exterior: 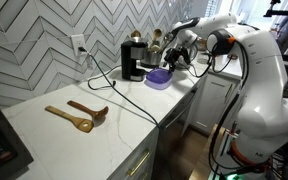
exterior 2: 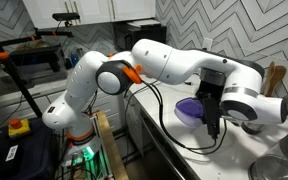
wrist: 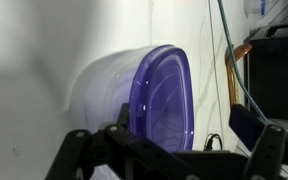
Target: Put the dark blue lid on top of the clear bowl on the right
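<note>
The dark blue lid (wrist: 162, 95) lies against the rim of the clear bowl (wrist: 96, 85), covering its mouth, in the wrist view, whose picture stands turned on its side. In both exterior views the lid (exterior: 159, 77) (exterior 2: 190, 109) sits on the white counter near the wall. My gripper (wrist: 174, 138) is open, with its two fingers wide apart and nothing between them. In an exterior view it (exterior: 175, 60) hangs just above and beside the lid. It also shows just beside the lid in an exterior view (exterior 2: 214, 124).
A black coffee maker (exterior: 133, 60) stands next to the bowl, with a black cable (exterior: 114, 85) running across the counter. Two wooden spoons (exterior: 70, 119) (exterior: 90, 109) lie nearer the front. A utensil holder (exterior: 156, 42) stands by the wall. The counter edge (exterior: 169, 115) drops to cabinets.
</note>
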`<state>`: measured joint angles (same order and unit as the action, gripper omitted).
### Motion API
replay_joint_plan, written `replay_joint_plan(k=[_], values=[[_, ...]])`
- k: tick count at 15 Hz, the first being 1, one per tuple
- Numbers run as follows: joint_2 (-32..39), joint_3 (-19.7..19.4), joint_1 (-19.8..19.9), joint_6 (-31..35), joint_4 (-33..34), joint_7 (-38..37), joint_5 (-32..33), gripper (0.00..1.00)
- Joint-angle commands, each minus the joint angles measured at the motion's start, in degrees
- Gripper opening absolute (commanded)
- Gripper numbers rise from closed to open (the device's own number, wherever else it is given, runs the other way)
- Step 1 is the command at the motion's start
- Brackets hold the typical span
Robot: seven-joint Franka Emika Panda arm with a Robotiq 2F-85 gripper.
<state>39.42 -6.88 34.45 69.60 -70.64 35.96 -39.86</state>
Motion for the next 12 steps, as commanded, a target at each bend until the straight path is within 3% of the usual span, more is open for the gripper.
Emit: replay_joint_plan(k=[1, 12], values=[[-1.1, -1.0, -0.6, 0.3, -1.0, -2.0, 1.9, 1.0], [-2.5, -2.5, -0.7, 1.0, -1.2, -5.6, 4.4, 1.0]])
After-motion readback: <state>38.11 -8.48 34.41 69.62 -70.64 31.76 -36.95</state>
